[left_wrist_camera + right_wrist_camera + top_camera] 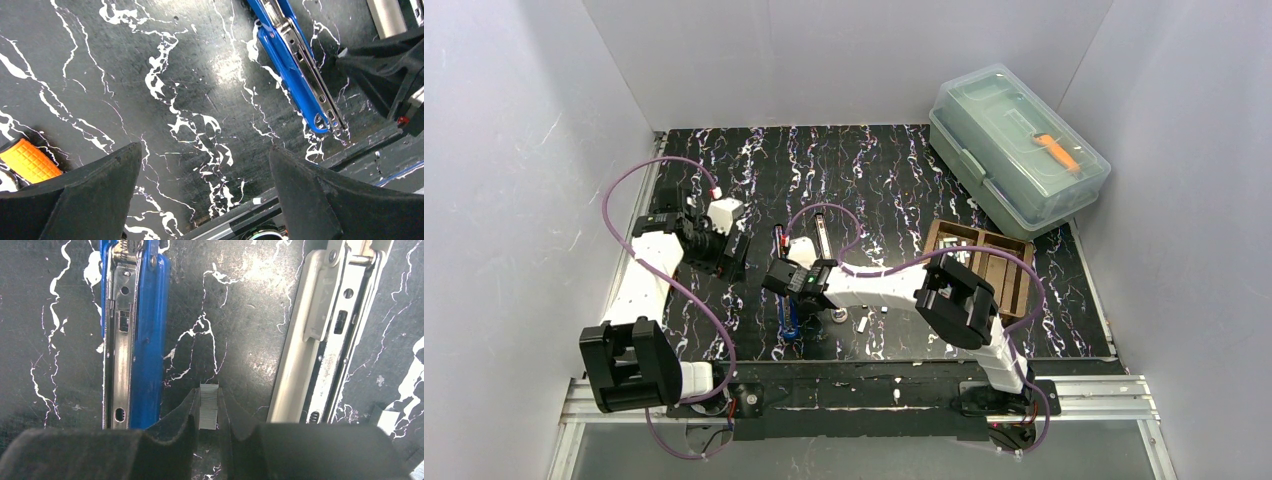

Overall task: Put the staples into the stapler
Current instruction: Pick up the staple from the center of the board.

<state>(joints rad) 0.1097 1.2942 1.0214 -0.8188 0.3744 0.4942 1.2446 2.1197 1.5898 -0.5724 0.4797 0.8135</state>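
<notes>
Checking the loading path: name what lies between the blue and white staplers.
Right wrist view: a staple strip pinched in the right fingers, over the table.

There are two staplers: a blue stapler (145, 340) and a pale stapler (310, 350). One staple strip (208, 412) shows close up. The top view gives at least two more loose strips (861, 322), the full number too small to tell. There is one wooden tray (1014, 270), and one lidded box (984, 170) with one orange-handled tool (1059, 150) inside. Two arms: left arm (649, 280), right arm (884, 285).
</notes>
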